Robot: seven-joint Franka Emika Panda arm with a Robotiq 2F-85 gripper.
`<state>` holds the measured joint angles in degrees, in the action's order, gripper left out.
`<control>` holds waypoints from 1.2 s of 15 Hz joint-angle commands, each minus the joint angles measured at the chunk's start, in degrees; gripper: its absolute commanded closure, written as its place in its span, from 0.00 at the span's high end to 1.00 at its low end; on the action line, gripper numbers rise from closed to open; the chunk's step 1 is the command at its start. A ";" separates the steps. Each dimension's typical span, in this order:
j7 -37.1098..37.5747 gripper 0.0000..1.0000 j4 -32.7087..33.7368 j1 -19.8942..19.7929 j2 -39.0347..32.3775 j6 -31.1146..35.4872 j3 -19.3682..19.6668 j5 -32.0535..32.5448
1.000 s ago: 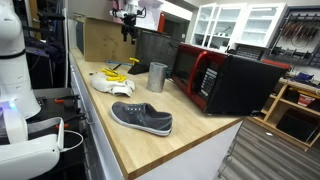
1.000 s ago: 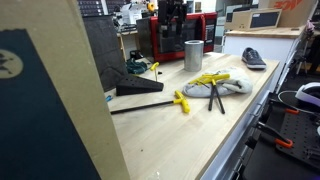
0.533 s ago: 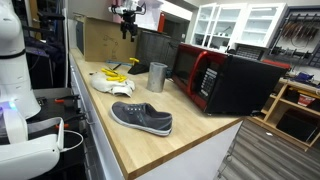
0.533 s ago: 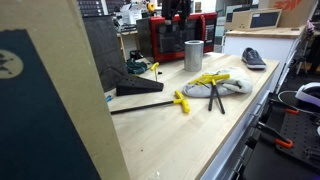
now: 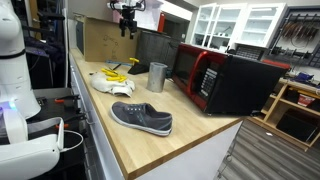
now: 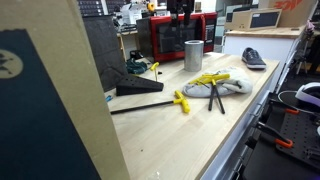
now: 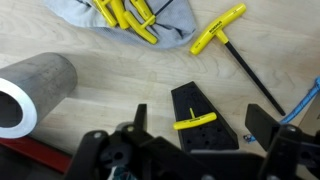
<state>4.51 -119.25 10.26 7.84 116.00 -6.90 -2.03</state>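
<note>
My gripper (image 5: 127,24) hangs high above the wooden counter (image 5: 120,140), open and empty; it also shows at the top of an exterior view (image 6: 182,10). In the wrist view the gripper (image 7: 200,128) looks down on a black wedge-shaped stand (image 7: 200,135) with one yellow T-handle key (image 7: 195,122) stuck in it. A loose yellow T-handle key (image 7: 220,36) lies beside it. A grey cloth (image 7: 170,15) holds several yellow-handled tools (image 7: 125,14). A metal cup (image 7: 35,90) stands to the left.
A grey shoe (image 5: 141,118) lies near the counter's front end. A red and black microwave (image 5: 225,80) stands along the wall side. The cup (image 6: 193,54), the cloth (image 6: 222,84) and the wedge stand (image 6: 138,88) spread over the counter. A cardboard box (image 5: 100,38) stands at the far end.
The gripper has risen a little above the counter. Nothing on the counter has moved.
</note>
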 commanded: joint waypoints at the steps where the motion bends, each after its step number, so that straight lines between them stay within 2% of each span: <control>1: -1.97 1.00 -0.83 -0.77 2.45 -2.95 -0.25 -1.47; 18: -7.32 1.00 -0.24 -1.22 5.20 -9.54 0.63 -3.72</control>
<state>-1.00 -119.24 9.68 11.68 108.25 -6.32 -4.66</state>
